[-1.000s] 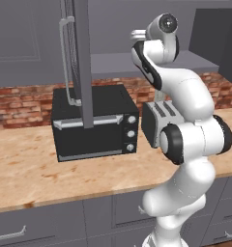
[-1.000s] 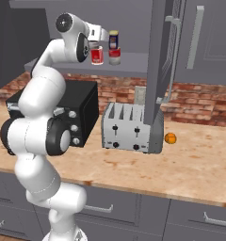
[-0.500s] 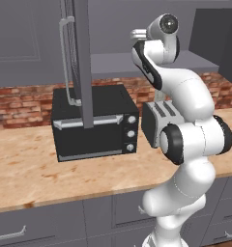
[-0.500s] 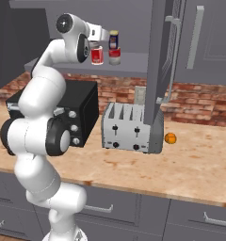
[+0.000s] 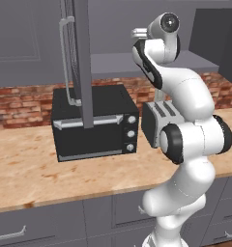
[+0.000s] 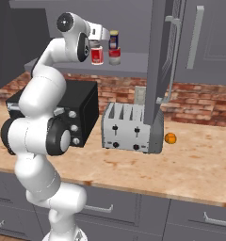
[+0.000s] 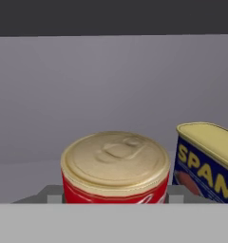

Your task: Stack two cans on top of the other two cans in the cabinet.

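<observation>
In the right base view my gripper (image 6: 97,46) holds a red can above a red-and-white can (image 6: 97,54) at the left of the cabinet's grey shelf (image 6: 133,59). In the hand view the held can (image 7: 115,166) fills the gap between my fingertips (image 7: 53,195), whose jaws are shut on its sides. Just to its right a dark-blue can with a yellow label (image 6: 114,39) sits on top of another red-and-white can (image 6: 115,56). The blue can (image 7: 206,159) stands close beside the held one. I cannot tell whether the held can touches the can below it.
The cabinet door (image 6: 159,61) hangs open, its long bar handle (image 6: 173,56) right of the cans. On the counter below are a black toaster oven (image 6: 82,106), a silver toaster (image 6: 129,128) and a small orange (image 6: 170,138). My arm rises in front of the oven.
</observation>
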Available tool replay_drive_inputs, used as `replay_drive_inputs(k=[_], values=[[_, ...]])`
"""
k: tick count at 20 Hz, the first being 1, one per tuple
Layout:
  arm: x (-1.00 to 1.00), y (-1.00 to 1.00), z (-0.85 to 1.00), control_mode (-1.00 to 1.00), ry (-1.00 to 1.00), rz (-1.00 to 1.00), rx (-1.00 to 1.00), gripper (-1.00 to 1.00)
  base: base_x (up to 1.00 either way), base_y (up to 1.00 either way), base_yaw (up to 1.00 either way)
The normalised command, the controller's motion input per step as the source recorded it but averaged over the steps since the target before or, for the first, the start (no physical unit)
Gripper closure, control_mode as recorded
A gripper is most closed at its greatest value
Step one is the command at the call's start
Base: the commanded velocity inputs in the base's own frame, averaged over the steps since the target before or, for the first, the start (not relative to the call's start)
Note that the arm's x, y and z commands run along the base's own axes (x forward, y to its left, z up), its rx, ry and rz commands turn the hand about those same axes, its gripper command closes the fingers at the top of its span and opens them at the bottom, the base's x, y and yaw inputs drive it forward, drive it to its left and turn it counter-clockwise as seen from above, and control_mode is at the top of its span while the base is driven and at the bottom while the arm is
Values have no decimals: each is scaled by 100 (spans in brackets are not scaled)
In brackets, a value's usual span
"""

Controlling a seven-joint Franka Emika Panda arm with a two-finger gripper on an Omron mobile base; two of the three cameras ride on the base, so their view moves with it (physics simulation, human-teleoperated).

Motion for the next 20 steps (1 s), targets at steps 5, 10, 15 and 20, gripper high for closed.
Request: replay_drive_inputs(k=[5,10,15,20], values=[[0,0,-2,-100,0,0,0,100,0,0,0],[0,0,0,-100,0,0,0,100,0,0,0],[0,0,0,-100,0,0,0,100,0,0,0],[0,0,0,-100,0,0,0,100,0,0,0]])
